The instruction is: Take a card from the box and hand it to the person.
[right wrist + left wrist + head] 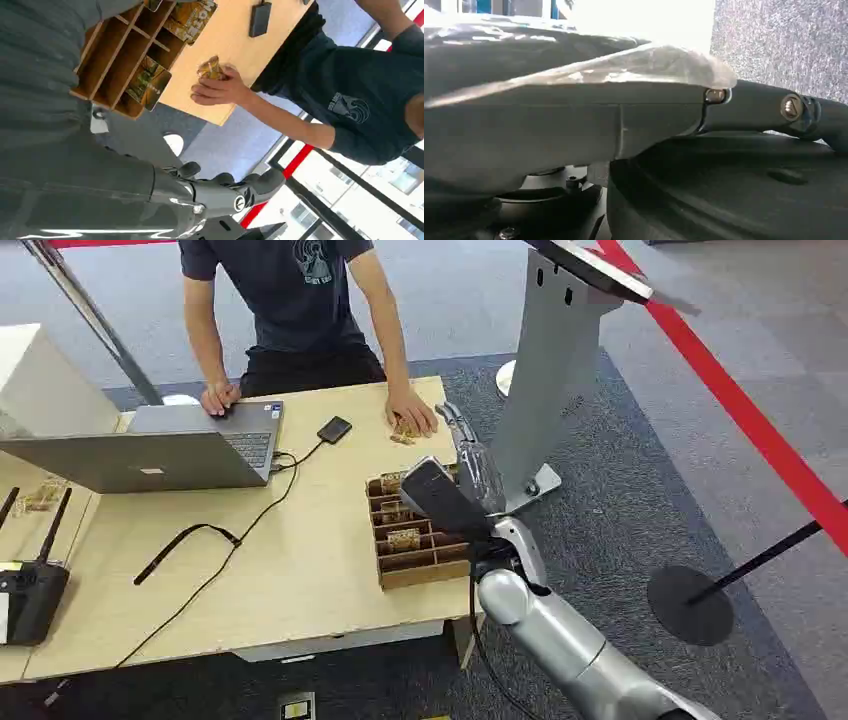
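The box (412, 540) sits near the right edge of the worktop (300, 570). It is brown, with little rooms inside, and some rooms have a card (148, 82) in them. The right hand (470, 455) is up above the far end of the box, stretched toward the person (290, 300). Its fingers (250, 187) are spread out and hold nothing. Just past the box, the person's hand (412, 412) is curled around some cards (210, 69) on the worktop (they look gold and shiny). A laptop (160, 450) stands well left of the box, and a small black block (334, 429) on a wire lies between the laptop and the person's hand. The left hand (574, 120) is seen too close up, so I cannot tell how its fingers are.
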You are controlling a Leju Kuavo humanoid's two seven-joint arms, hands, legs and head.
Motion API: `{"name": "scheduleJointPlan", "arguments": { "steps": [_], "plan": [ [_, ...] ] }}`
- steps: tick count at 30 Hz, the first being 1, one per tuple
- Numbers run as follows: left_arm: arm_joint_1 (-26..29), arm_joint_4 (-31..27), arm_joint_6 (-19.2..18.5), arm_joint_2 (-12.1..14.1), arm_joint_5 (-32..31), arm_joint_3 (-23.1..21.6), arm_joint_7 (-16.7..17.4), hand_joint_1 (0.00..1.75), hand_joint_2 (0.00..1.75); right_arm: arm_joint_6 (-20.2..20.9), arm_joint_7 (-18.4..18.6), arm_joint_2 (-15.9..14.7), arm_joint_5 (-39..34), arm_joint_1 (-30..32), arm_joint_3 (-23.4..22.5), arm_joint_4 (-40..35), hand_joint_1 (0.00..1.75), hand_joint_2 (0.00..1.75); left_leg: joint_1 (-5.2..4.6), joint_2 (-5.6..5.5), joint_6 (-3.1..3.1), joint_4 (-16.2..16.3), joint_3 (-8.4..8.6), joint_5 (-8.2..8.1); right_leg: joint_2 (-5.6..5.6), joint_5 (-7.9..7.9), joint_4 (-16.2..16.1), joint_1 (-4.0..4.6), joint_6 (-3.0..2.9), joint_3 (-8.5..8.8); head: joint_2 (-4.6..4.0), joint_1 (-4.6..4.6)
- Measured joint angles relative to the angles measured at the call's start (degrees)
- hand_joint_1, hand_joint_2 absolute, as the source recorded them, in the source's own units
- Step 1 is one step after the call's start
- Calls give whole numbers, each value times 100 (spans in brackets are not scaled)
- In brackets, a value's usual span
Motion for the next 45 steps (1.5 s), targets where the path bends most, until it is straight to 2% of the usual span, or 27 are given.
{"name": "scheduleJointPlan", "arguments": {
  "steps": [19,27,38,40,45],
  "plan": [
    [-11,11,-85,11,-20,0,52,0,175,105,7,9,31,-13,37,48,0,175,0,0,0,0,0,0,0,0,0,0,0,0,0,0],
    [-11,13,-83,11,-17,0,52,0,175,306,138,4,98,-14,46,52,0,175,0,0,0,0,0,0,0,0,0,0,0,0,0,2],
    [-9,15,-68,13,-15,0,17,0,175,350,199,-144,107,51,37,-42,0,175,0,1,0,2,1,0,0,0,-1,0,0,-1,0,2],
    [-6,20,-5,13,-15,0,-9,0,175,339,236,-179,116,94,35,-94,0,175,0,1,0,2,1,0,0,0,-1,0,0,-2,0,0],
    [19,-9,533,-98,-133,0,-206,0,175,310,459,-315,282,356,20,-385,0,175,1,1,0,2,2,-1,0,0,-2,0,0,-1,0,2]
  ]
}}
